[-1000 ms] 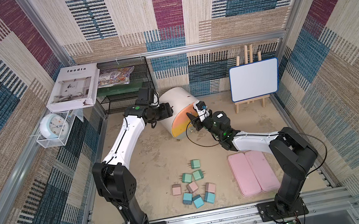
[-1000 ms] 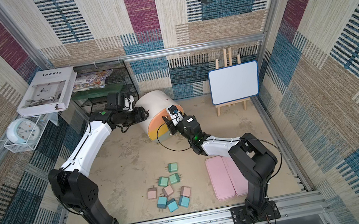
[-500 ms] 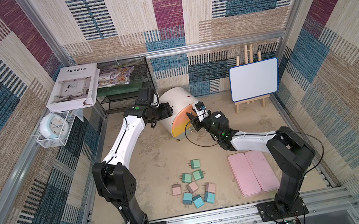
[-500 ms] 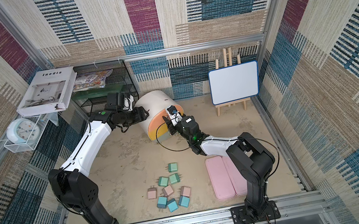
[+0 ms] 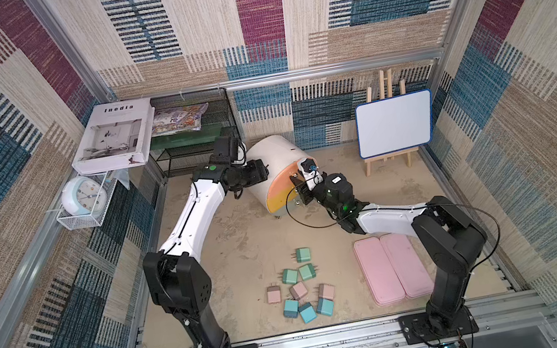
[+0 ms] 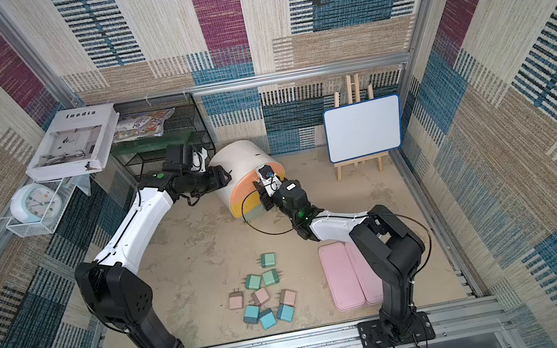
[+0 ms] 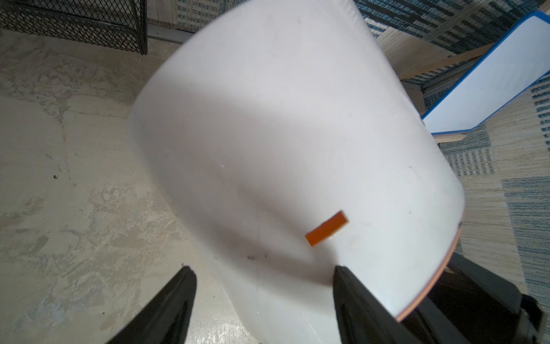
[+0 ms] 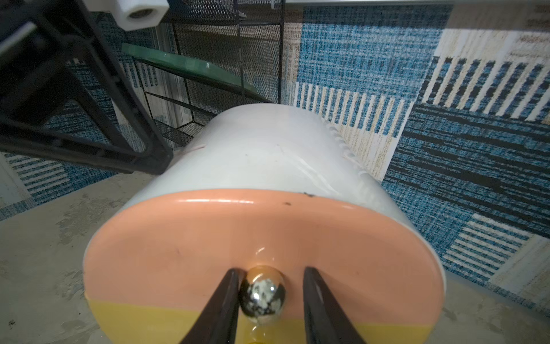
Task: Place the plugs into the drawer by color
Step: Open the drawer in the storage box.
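- A wire basket [image 5: 80, 223] on the left wall holds a pale clock [image 5: 83, 199]; the black mesh rack [image 5: 192, 158] carries a printed packet [image 5: 181, 119].
- The left gripper [image 7: 261, 269], jaws parted, sits against the white side of the drawer [image 5: 274, 156].
- The drawer's fronts sit flush, so its inside is hidden.
- All nine plugs [image 5: 299, 290] lie on the floor, near the arm bases.
- The right gripper [image 8: 270, 270] straddles the peach front's knob [image 8: 262, 293], one finger touching, not clamped.
- Two pink cases [image 5: 390, 268] lie closed.

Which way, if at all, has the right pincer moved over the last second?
Yes. In a top view the right pincer has crept slightly toward the peach drawer front, away from the whiteboard easel, which stays put.
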